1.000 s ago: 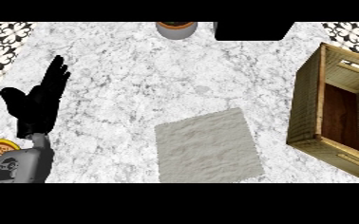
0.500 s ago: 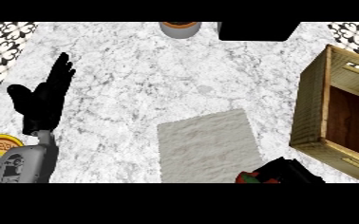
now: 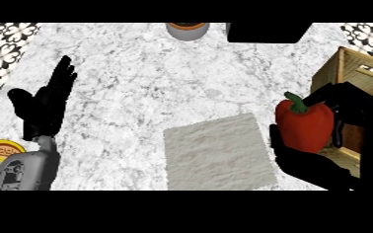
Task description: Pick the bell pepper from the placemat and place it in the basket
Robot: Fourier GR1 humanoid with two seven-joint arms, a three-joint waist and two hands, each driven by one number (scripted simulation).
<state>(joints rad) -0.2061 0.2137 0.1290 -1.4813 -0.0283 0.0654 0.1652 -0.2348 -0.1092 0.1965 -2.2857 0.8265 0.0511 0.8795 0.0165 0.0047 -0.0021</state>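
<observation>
White marbled counter. Lying on it, just left of the right hand: pale grey placemat. Standing beyond that hand: wooden basket. Far ahead of the left hand: grey round vessel, perhaps a cup, and black block.

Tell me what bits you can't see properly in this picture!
Head view:
- Basket: cut off by the right edge; the right hand and bell pepper cover part of its inside.
- Round grey container: cut off at the top, so its contents are unclear.
- Black object: cut off at the top; can't tell what it is.
- Yellow thing: mostly beyond the left edge.
</observation>
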